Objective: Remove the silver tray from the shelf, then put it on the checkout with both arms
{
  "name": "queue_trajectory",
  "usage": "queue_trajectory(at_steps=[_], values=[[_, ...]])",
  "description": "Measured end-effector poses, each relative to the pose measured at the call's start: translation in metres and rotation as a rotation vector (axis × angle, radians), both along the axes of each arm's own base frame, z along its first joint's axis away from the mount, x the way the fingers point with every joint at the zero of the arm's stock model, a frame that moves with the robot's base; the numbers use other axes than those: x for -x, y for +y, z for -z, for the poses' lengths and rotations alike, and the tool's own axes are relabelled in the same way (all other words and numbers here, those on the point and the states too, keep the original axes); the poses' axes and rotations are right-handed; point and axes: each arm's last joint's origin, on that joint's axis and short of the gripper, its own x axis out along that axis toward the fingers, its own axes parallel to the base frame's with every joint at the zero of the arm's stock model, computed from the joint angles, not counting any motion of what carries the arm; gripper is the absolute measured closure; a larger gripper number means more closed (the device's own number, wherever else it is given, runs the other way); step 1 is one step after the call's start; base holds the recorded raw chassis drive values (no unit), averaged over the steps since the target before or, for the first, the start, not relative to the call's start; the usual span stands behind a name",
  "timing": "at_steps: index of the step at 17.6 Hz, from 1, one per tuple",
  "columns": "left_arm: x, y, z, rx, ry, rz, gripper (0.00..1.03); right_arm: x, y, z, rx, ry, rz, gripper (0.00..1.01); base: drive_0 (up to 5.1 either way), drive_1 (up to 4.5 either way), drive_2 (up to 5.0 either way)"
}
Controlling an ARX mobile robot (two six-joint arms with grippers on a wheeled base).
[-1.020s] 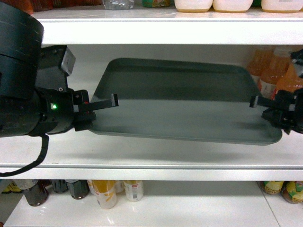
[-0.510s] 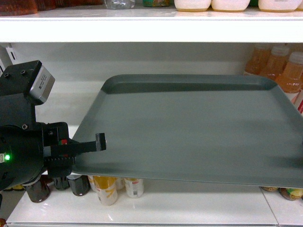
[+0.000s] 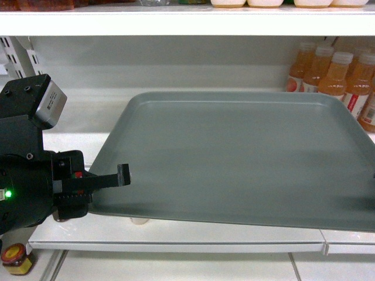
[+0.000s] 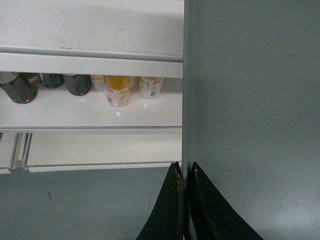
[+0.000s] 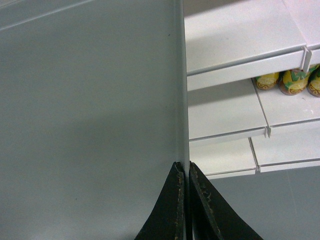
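Evidently, from the head view, the silver tray (image 3: 234, 158) hangs in the air in front of the shelf (image 3: 176, 239), its left rim pinched by the left gripper (image 3: 102, 180); the right gripper is out of frame there. From the left wrist, the left gripper (image 4: 185, 172) is clamped on a thin edge; uneven arm motion could twist the tray loose. From the right wrist, the right gripper (image 5: 184, 172) bites the opposite rim just as narrowly; a jolt risks slipping.

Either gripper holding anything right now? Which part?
Both hold the silver tray: left gripper clamps its left rim, right gripper its right rim.
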Motion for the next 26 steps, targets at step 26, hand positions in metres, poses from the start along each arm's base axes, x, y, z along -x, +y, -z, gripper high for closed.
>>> queue_trajectory(at_steps=[26], values=[[0.0001,0.0001,-0.0002,-0.004,-0.002,-0.006,1.0,-0.0002,0.0007,-0.0003,0.001,-0.001,-0.001,0.99,0.1,-4.28,4.4]])
